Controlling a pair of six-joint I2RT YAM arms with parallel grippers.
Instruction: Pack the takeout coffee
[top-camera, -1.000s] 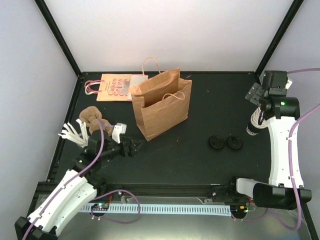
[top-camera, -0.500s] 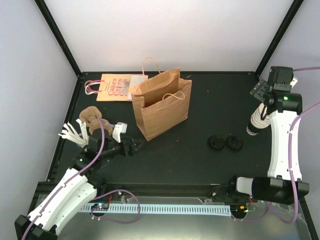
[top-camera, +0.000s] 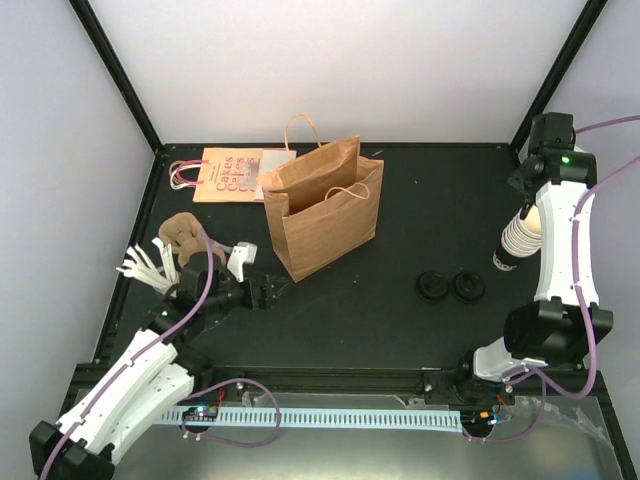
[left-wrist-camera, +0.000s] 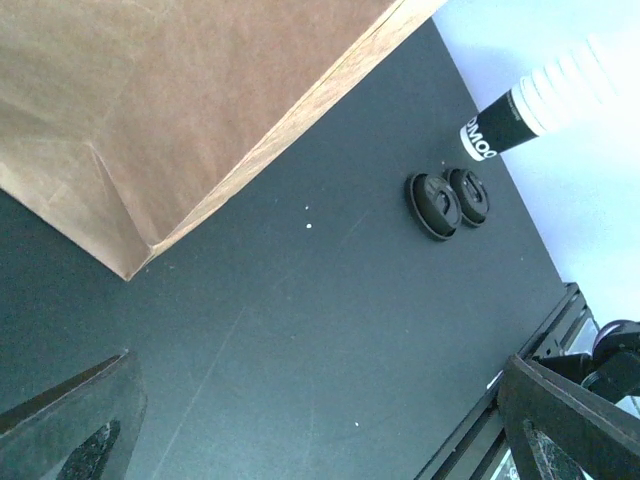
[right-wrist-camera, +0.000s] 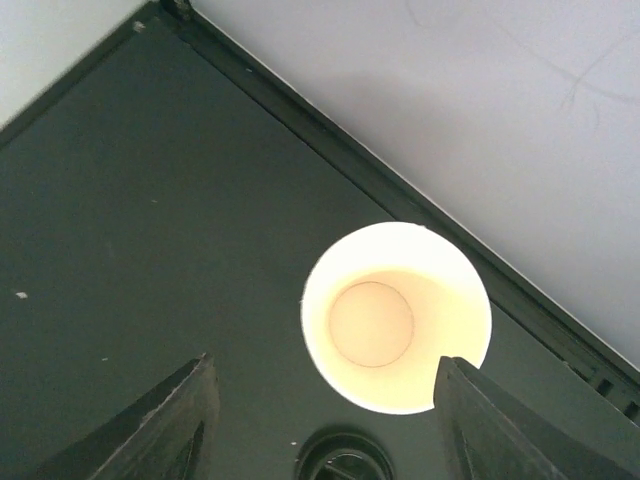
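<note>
No lidded takeout coffee shows in any view. A nested stack of lidless cream cups (top-camera: 514, 240) stands at the right edge of the table. My right gripper (right-wrist-camera: 325, 365) hangs above the stack's top rim (right-wrist-camera: 396, 318). It is open, with one finger well left of the rim and the other at its right edge. Two black lids (top-camera: 433, 287) (top-camera: 468, 286) lie on the table beside the stack. The brown paper bag (top-camera: 322, 205) stands open at mid-table. My left gripper (top-camera: 268, 293) is open and empty, low by the bag's near corner (left-wrist-camera: 130, 265).
A flat pink-printed bag (top-camera: 232, 175) lies at the back left. Brown pulp trays (top-camera: 185, 232) and white strips (top-camera: 145, 265) sit at the left edge. The wall and frame rail (right-wrist-camera: 420, 215) run close behind the cup stack.
The right wrist has moved toward the back wall above the cup stack, and its jaws have narrowed. The left arm has barely shifted.
</note>
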